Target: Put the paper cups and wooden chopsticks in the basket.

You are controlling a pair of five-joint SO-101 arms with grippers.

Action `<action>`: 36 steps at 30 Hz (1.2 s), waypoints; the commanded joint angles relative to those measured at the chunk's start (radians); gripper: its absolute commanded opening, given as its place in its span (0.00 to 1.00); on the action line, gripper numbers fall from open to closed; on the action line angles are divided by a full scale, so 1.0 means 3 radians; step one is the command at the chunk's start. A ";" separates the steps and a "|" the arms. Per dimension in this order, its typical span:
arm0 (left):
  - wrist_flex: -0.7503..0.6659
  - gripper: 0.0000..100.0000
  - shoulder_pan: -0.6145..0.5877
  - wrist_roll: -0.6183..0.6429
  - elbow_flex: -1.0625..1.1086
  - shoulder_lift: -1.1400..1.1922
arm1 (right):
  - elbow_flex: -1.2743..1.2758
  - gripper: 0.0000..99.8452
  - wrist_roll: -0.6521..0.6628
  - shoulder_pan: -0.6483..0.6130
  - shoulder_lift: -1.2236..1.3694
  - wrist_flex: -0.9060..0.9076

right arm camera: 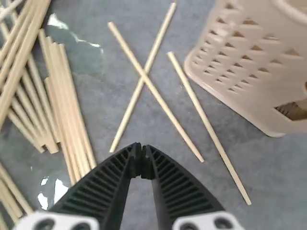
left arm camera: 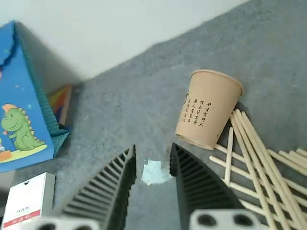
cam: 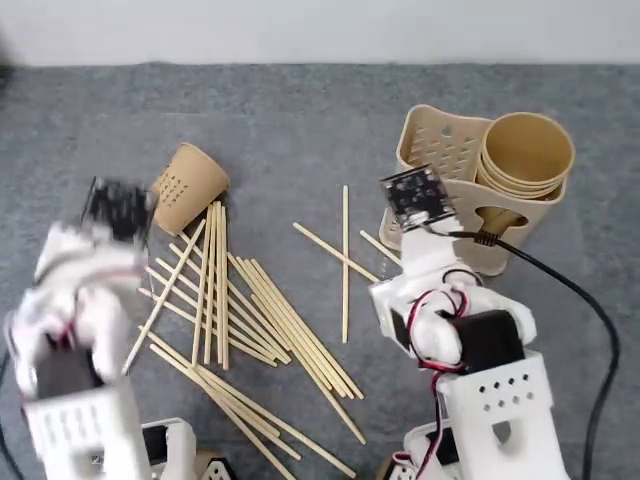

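One paper cup (cam: 189, 187) lies on its side on the grey carpet, also the paper cup (left arm camera: 207, 115) just ahead of my left gripper (left arm camera: 152, 155), which is open and empty. Several wooden chopsticks (cam: 240, 310) lie scattered beside the cup and toward the middle. The beige basket (cam: 440, 150) stands at the right with stacked paper cups (cam: 525, 155) in it. My right gripper (right arm camera: 140, 152) is shut with nothing in it, hovering over loose chopsticks (right arm camera: 144, 81) beside the basket (right arm camera: 249, 62).
A blue box with a dinosaur picture (left arm camera: 24, 115) and a small white box (left arm camera: 26, 203) sit off to the side of the left arm. A black cable (cam: 570, 290) runs from the right arm across the carpet.
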 commanded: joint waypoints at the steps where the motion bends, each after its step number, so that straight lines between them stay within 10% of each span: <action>1: 0.0245 0.12 0.0123 -0.0245 -0.0903 0.1033 | 0.0031 0.01 -0.0020 0.0054 -0.0064 -0.0136; 20: 0.2148 0.32 0.0338 -0.0537 -0.5107 0.5028 | 0.0082 0.01 -0.0020 -0.0013 -0.0064 -0.0151; 36: 0.2291 0.35 0.0138 -0.0537 -0.6902 0.6659 | 0.0082 0.01 -0.0020 -0.0013 -0.0059 -0.0151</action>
